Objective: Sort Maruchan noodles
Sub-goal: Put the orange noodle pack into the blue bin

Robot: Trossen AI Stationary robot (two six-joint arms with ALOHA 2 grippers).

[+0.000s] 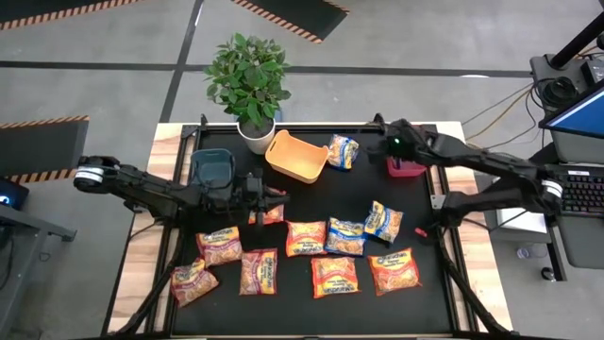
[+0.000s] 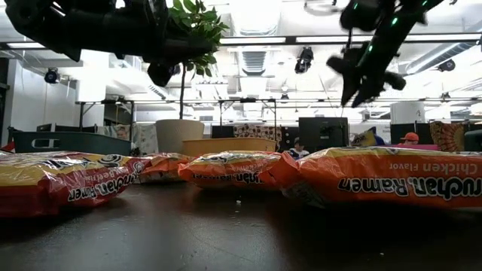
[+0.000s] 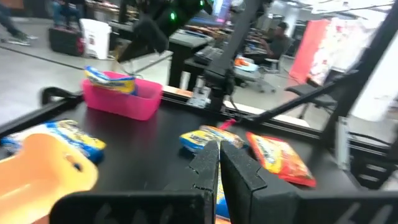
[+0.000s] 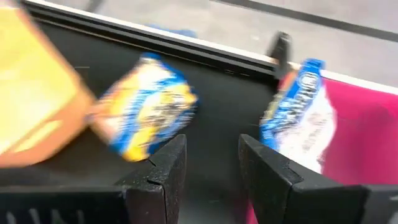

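Most of the ramen packets (image 1: 306,238) lie scattered across the near half of the dark table (image 1: 311,300). One blue-and-yellow packet (image 4: 298,118) stands in the pink bin (image 4: 367,137) far right, the right gripper (image 4: 211,165) released just above it. Another blue packet (image 1: 343,151) lies beside the orange bin (image 1: 294,156). The left gripper (image 3: 217,163), clenched and empty, hangs near the teal bin (image 1: 211,169).

You get even, bright overhead light on the black table (image 1: 377,302), with only soft shadows around the potted plant (image 1: 248,80). At table height, ceiling strip lights (image 2: 354,39) glare above the plant, and the nearest packet (image 2: 392,177) is soft. Both wrist pictures smear with motion blur, worst around the orange bin (image 4: 367,137).
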